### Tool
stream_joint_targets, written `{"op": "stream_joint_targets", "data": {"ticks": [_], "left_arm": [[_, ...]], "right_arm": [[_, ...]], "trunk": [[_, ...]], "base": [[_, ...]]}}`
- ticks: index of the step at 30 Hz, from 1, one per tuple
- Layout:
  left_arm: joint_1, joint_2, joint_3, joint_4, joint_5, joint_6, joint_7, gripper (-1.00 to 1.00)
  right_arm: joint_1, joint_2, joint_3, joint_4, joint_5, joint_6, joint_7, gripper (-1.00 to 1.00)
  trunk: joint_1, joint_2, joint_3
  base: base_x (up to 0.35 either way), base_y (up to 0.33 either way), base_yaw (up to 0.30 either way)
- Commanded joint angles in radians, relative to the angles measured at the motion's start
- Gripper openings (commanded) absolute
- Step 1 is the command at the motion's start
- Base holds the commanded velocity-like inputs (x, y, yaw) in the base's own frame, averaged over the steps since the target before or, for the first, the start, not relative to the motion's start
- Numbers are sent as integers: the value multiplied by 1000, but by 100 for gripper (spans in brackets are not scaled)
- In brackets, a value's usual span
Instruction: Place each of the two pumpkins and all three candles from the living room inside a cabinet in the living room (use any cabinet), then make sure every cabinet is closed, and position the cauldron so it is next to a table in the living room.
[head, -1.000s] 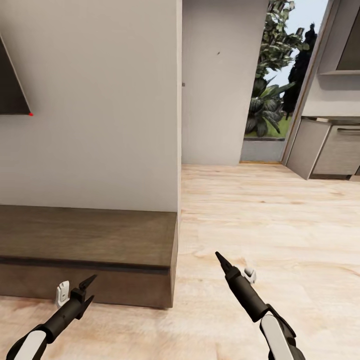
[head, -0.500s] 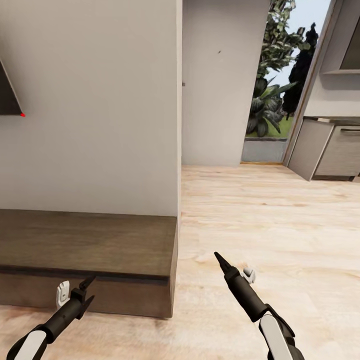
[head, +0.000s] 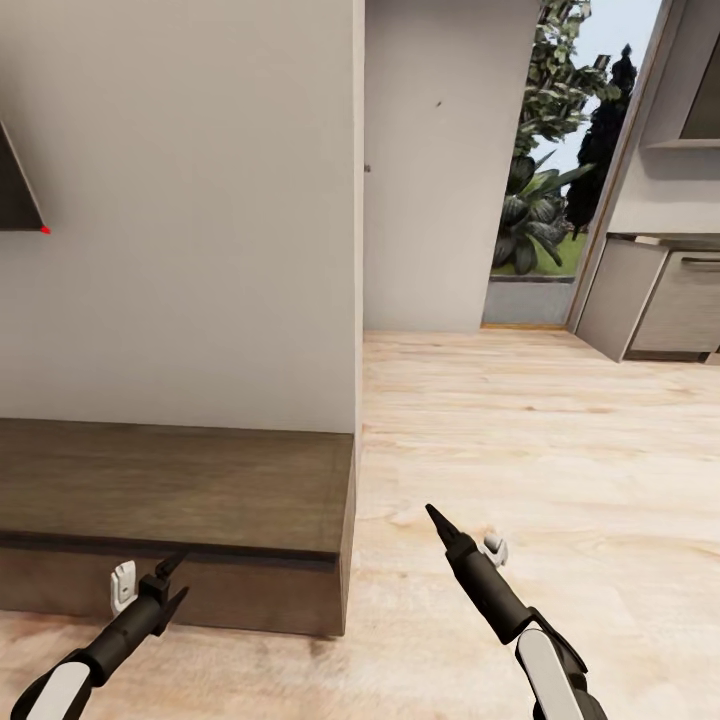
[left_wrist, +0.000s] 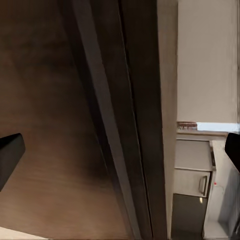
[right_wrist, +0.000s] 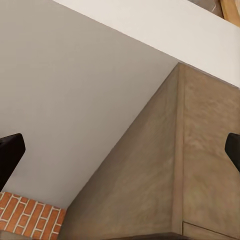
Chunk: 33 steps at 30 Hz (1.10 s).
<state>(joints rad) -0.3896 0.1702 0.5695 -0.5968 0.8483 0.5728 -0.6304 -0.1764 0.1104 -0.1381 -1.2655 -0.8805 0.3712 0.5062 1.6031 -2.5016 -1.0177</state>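
Living room, wood floor | cabinet shut, low at our left | left gripper wide, empty, near its front | right gripper spread wide, empty, over floor | we judge: travelling

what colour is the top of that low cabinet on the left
Dark brown wood grain on the cabinet, best seen in the head view.
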Motion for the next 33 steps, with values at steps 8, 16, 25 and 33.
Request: {"op": "stream_joint_targets", "data": {"ticks": [8,16,25,33], "left_arm": [[0,1,3,1,-1,8,-39,100],[1,1,8,2,-1,9,-41,100],[1,1,9,2,-2,9,-41,100],[2,1,9,2,-1,9,-41,100]], "right_arm": [[0,0,0,0,0,0,0,100],[0,-1,0,0,0,0,1,100],[0,-1,0,0,0,0,2,100],[0,-1,1,0,0,0,2,100]], "trunk": [[0,0,0],[2,-1,-15],[4,-2,-35],[6,-3,-50]], "base": [[0,0,0],[0,0,0],[0,0,0],[0,0,0]]}}
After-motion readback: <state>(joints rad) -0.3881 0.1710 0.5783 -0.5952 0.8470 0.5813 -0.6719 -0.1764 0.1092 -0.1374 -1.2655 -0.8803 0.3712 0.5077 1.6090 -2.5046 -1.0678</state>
